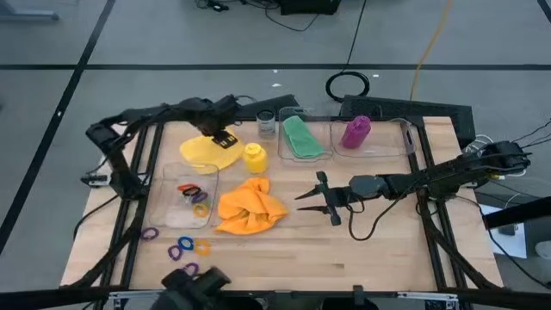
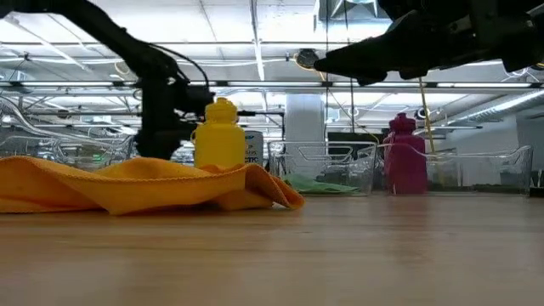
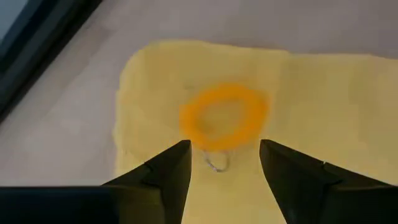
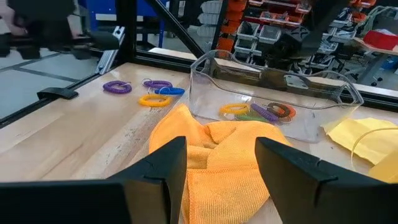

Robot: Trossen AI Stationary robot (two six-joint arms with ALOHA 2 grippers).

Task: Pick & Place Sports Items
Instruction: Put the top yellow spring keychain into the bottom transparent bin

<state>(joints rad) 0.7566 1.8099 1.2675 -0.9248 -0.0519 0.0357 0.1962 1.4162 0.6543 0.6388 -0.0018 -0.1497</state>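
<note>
Wooden table, clear boxes, glass jar

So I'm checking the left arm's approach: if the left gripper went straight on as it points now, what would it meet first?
Most likely the orange ring lying on the yellow cloth; the left gripper is open and aimed at it, though its height above it is unclear.

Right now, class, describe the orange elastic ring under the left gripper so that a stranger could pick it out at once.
Start at the yellow cloth at the table's left rear, beside the yellow bottle. The left gripper hovers over it, open, and between its fingers lies the orange ring. It is the only ring resting on cloth; the others lie in a clear box or on bare wood.
</note>
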